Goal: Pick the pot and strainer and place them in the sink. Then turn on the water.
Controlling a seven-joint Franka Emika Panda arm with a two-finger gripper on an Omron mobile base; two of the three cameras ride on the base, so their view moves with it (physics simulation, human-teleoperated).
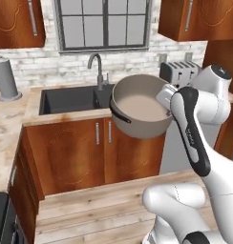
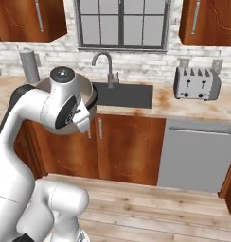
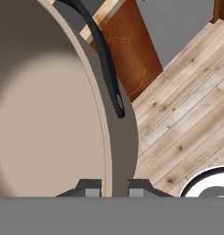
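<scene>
Hand view: gripper (image 3: 114, 189) clenching pot (image 3: 45, 119) rim between finger tips. Left base view: pot (image 1: 140, 107) hanging tilted before sink (image 1: 70, 99), above cabinet doors (image 1: 97, 152).

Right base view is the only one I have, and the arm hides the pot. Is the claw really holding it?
Observer: Yes. In the hand view the claw is shut on the rim of the pot, one tip inside the wall, one outside.
Operator: Is the pot above the sink already?
Observer: Not fully. In the left base view the pot hangs tilted in front of the counter edge, covering the right end of the sink.
Operator: Is something inside the pot?
Observer: No, its inside looks bare.
</scene>
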